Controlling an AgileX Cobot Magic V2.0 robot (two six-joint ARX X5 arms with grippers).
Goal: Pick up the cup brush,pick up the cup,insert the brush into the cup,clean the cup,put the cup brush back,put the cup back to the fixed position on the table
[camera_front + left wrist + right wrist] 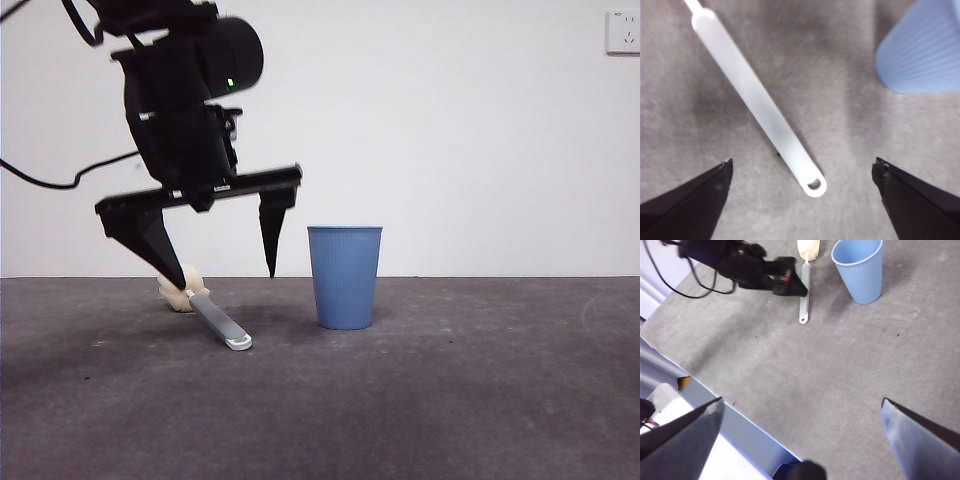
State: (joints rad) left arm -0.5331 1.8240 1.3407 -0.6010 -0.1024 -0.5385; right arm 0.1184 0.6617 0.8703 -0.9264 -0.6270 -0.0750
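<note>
On the bench (480,400): cup brush (215,320) lay flat, cup (345,277) upright near it.
Left hand (225,278): spread wide, straddling the brush handle, grasping nothing.
Right hand (800,412): released, well apart.

We see the cup brush (205,305) lying flat on the dark grey surface (450,400), its cream-yellow sponge head away from us and its flat grey handle running toward us to a white looped end. Near it, apart, the blue ribbed cup (345,276) stands upright, mouth up.
</note>
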